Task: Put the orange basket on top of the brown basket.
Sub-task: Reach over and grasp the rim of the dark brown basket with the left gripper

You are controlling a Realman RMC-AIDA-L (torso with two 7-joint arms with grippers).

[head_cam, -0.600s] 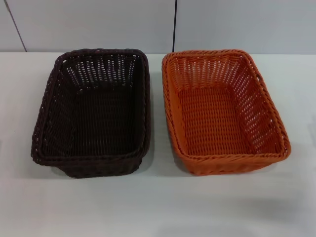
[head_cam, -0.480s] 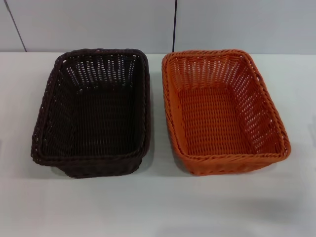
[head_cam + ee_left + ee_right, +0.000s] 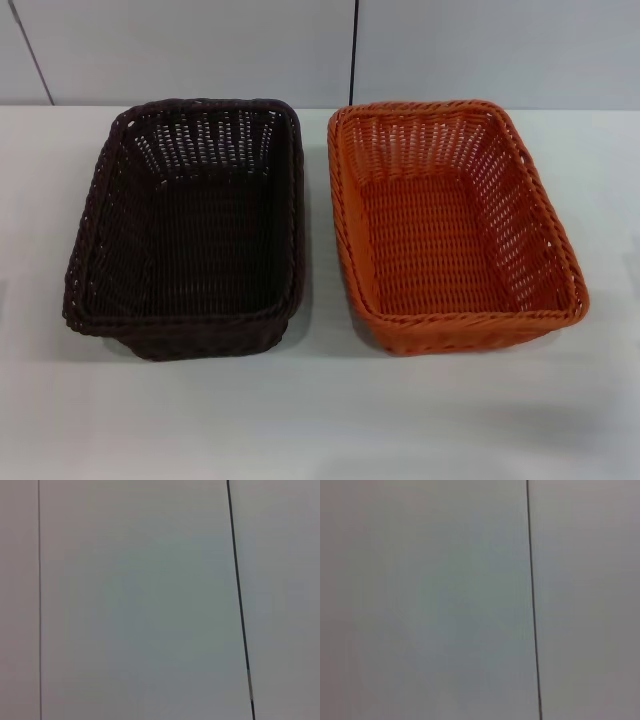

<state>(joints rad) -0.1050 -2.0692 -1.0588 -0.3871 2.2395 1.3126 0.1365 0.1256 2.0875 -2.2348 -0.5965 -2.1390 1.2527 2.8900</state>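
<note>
**Sitting side by side, both baskets empty on the tabletop**

Looking down from the head view, you have the orange basket on the right half of the white tabletop and the brown basket on the left half. Each is rectangular, and each runs its long axis from the near edge toward the wall, with a short end facing you. The two stand upright on their bases, mouths open upward, close beside one another with a narrow strip of bare tabletop between their facing long sides; they do not touch. The orange one is not stacked on the brown one.

You can see straight to the woven floor of both baskets, and neither holds anything.

The orange basket is bright orange woven plastic wicker with a braided rim and openwork sides that slope inward toward a smaller floor. The brown one is very dark, nearly black, of the same weave and much the same size.

Neither end effector shows in any view, so you cannot tell how their fingers stand. Both wrist views show only pale wall panels crossed by a dark seam.
</note>
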